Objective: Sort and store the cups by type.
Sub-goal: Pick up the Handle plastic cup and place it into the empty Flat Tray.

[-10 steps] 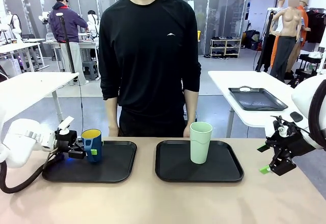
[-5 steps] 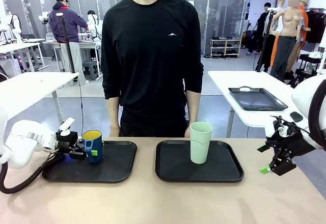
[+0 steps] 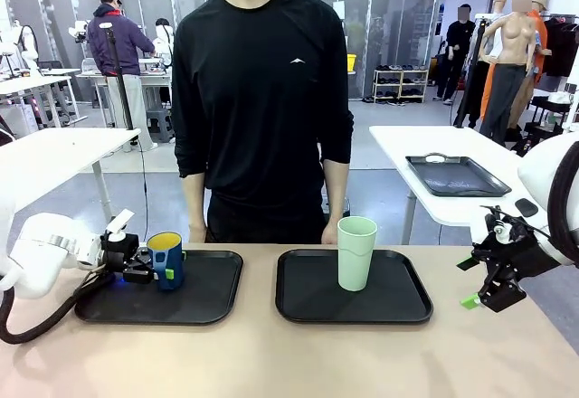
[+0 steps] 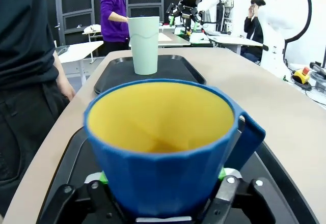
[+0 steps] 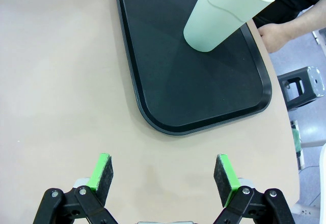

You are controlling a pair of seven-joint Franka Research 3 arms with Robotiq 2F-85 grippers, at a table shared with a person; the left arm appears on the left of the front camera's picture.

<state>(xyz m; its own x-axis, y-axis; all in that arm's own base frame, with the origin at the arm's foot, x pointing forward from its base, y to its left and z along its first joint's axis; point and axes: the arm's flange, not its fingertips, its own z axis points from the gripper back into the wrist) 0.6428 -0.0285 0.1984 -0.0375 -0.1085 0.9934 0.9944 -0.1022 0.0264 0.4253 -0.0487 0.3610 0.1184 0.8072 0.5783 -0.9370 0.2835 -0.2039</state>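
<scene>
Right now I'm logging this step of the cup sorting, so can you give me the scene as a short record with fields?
blue cup: upright on the left tray, yellow inside, handle visible
left gripper: shut on the blue cup
mint tumbler: upright on the right tray, nothing touching it
right gripper: open, holding nothing, above the bare table beside the right tray
person: standing at the far side, arms down

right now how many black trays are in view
3. One on the robot's left holding the blue cup; one mid-table holding the mint tumbler; a third on the far white table at right.
</scene>
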